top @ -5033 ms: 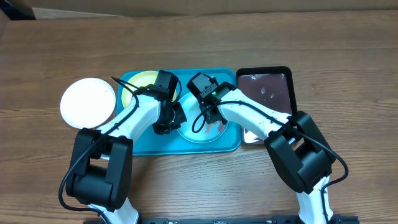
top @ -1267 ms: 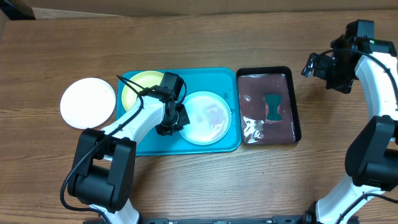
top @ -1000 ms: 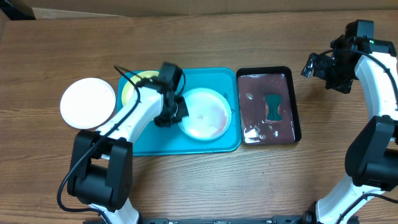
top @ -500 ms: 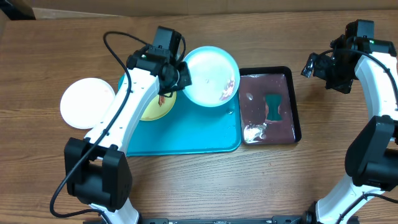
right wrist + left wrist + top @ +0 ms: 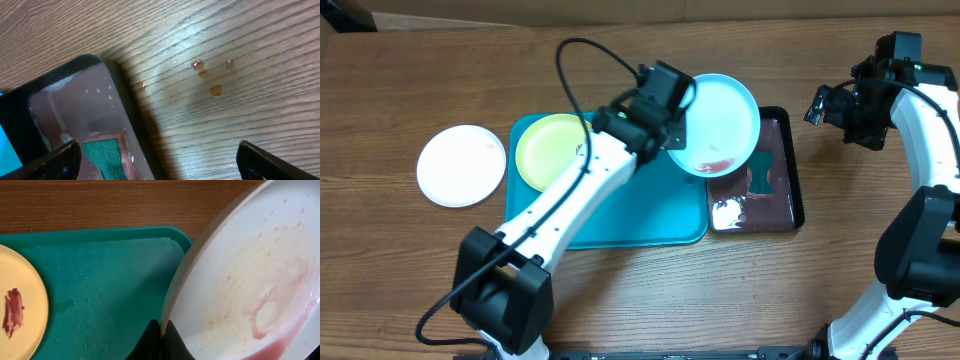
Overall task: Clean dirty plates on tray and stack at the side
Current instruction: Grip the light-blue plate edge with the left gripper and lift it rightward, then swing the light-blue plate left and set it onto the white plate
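My left gripper [image 5: 670, 118] is shut on the rim of the light blue plate [image 5: 717, 125] and holds it tilted in the air over the black tray's left edge. In the left wrist view the black fingertips [image 5: 155, 337] pinch the plate [image 5: 250, 280] edge, and red liquid pools at its low side. The yellow-green plate [image 5: 550, 150] with a red smear [image 5: 12, 312] lies on the turquoise tray [image 5: 630, 215]. The white plate [image 5: 462, 165] lies on the table left of the tray. My right gripper [image 5: 825, 108] hangs open at the far right, holding nothing.
The black tray [image 5: 775, 205] holds reddish water and a green sponge [image 5: 102, 155]. A few reddish drops [image 5: 205, 75] lie on the wooden table to its right. The left arm stretches diagonally across the turquoise tray.
My left arm has lifted the light blue plate off the turquoise tray and carried it right, tilting it over the black tray. The right arm has moved to the far right.
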Available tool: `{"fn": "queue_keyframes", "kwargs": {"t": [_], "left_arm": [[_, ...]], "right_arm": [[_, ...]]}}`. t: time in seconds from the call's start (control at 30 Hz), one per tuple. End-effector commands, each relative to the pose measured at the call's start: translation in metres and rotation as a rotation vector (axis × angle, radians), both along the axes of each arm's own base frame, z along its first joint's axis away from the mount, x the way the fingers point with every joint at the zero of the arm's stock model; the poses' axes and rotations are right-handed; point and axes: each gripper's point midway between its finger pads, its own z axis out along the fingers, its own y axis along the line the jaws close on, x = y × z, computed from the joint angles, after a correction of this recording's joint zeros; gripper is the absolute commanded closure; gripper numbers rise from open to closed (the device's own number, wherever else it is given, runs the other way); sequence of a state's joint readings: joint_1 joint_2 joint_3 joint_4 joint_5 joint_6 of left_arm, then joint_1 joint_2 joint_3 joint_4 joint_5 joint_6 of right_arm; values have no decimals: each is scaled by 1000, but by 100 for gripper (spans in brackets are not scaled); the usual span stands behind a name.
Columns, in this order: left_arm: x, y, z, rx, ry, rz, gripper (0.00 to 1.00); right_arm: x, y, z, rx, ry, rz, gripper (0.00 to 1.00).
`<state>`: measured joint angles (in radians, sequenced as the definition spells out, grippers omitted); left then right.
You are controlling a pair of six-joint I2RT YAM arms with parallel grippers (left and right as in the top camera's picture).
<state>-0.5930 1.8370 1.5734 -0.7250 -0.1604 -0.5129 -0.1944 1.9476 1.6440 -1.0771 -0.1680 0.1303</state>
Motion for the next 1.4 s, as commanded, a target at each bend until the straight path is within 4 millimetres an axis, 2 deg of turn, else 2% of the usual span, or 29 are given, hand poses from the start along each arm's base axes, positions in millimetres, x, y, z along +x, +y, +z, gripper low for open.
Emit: {"fn": "queue_keyframes", "kwargs": {"t": [0.0, 0.17, 0.33, 0.63, 0.77, 1.0, 1.13, 1.37], "left_arm": [[8, 2, 11, 126, -105, 27, 96], [2, -12, 22, 246, -201, -32, 96], [-6, -28, 42, 404, -341, -78, 96], [-29, -57, 99, 744, -614, -133, 96], [-40, -72, 112, 810, -670, -179, 96], [-55, -78, 137, 974, -733, -181, 96], [-62, -83, 149, 982, -767, -148, 96], [-64, -87, 149, 972, -774, -152, 96]], "right_arm": [[3, -2, 9, -7, -26, -6, 0], [3, -2, 9, -7, -26, -6, 0], [3, -2, 9, -7, -26, -6, 0], [3, -2, 9, -7, -26, -6, 0], [3, -2, 9, -7, -26, -6, 0], [3, -2, 9, -7, -26, -6, 0], [3, -2, 9, -7, -26, -6, 0], [3, -2, 9, -7, -26, -6, 0]]}}
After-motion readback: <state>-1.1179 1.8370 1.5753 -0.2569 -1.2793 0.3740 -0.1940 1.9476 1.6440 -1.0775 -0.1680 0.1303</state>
